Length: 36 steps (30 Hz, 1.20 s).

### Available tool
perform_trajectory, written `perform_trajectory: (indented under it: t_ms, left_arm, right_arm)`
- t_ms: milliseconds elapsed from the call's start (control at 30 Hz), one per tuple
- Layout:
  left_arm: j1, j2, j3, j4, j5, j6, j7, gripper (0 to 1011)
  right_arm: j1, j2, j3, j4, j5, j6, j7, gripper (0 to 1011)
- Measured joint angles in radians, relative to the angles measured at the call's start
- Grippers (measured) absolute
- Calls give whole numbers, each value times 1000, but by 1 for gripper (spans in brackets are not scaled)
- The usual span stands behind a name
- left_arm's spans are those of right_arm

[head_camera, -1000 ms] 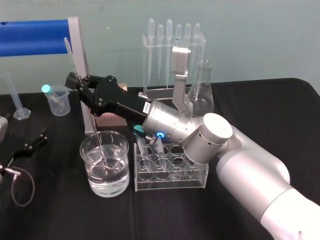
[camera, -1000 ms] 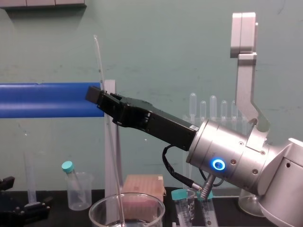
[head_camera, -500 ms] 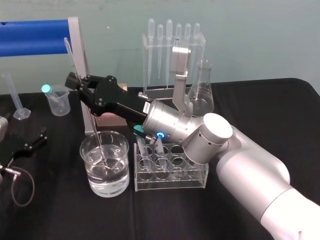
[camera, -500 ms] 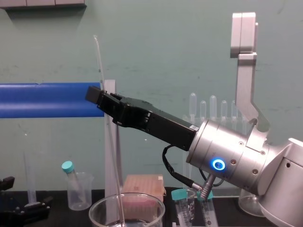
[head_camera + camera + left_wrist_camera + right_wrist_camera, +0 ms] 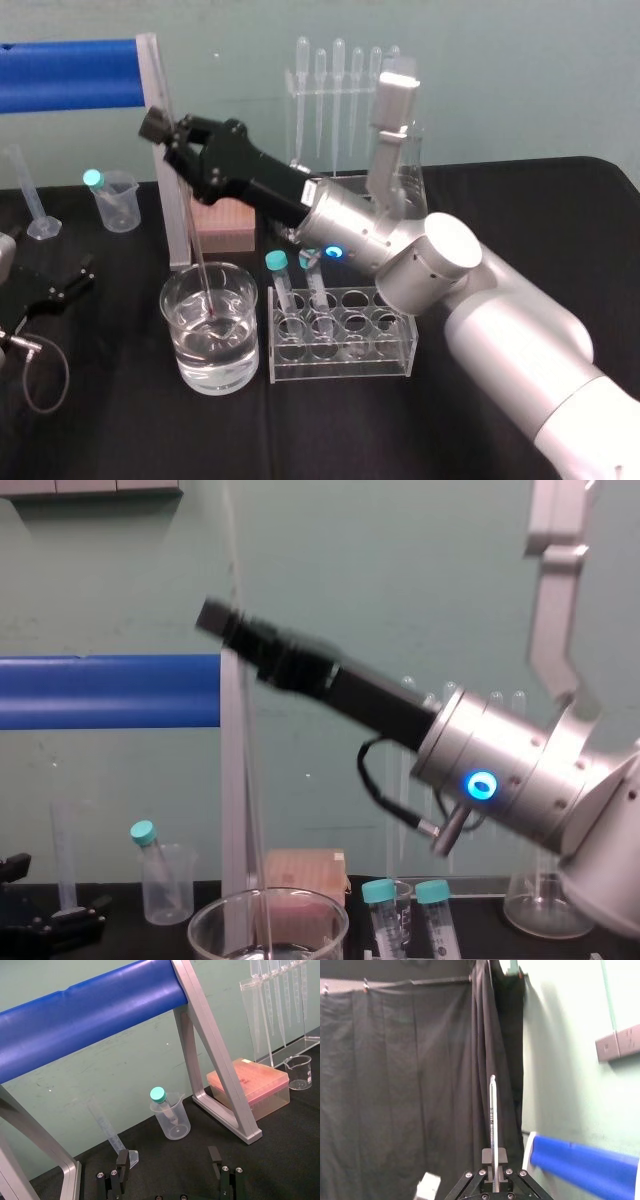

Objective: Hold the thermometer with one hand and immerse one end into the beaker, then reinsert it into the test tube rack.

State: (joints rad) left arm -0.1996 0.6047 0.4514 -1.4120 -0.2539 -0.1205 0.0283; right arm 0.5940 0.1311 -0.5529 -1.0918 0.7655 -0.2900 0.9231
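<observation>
The right gripper (image 5: 160,128) has its fingers pressed together on the thermometer (image 5: 192,235), pinching the upper part of the rod. In the head view the long axis runs nearly upright, top leaning toward 11 o'clock. The low end is inside the beaker (image 5: 240,277), about at the water line. The test tube rack (image 5: 402,345) stands just beside the beaker at its 3 o'clock, with teal-capped tubes (image 5: 277,262) at its near-left end and open wells farther right. The next move likely calls for lifting the tip over the rim, then carrying it toward 3 o'clock. The left gripper (image 5: 62,285) lies parked at the beaker's 9 o'clock, fingers spread.
</observation>
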Motion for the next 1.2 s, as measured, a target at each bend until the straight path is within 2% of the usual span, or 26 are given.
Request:
perform_trajectory:
  t_ms: [267, 333, 433, 467, 633, 667, 767, 933, 1067, 1200]
  left_arm:
    - [0, 0, 0, 0, 0, 0, 0, 1008]
    - [0, 0, 0, 0, 0, 0, 0, 1008]
    - [0, 0, 0, 0, 0, 0, 0, 1008]
    - [0, 0, 0, 0, 0, 0, 0, 1008]
    - [0, 0, 0, 0, 0, 0, 0, 1008]
    - [0, 0, 0, 0, 0, 0, 0, 1008]
    - [0, 0, 0, 0, 0, 0, 0, 1008]
    - [0, 0, 0, 0, 0, 0, 0, 1008]
    - [0, 0, 0, 0, 0, 0, 0, 1008]
    - [0, 0, 0, 0, 0, 0, 0, 1008]
  right_arm:
    - [-35, 46, 60, -167, 58, -24, -16, 52]
    - [-48, 67, 79, -226, 65, -34, -36, 52]
    - [-61, 93, 98, -282, 61, -43, -66, 52]
    - [-72, 114, 112, -317, 49, -49, -92, 52]
    - [-132, 188, 172, -406, 14, -57, -181, 52]
    - [-132, 188, 172, -406, 14, -57, -181, 52]
    - [-175, 222, 206, -445, 8, -57, -214, 52]
    - [-264, 280, 269, -509, -4, -47, -270, 52]
    - [-303, 297, 294, -524, -9, -42, -288, 52]
    - [-339, 300, 315, -513, -4, -39, -294, 52]
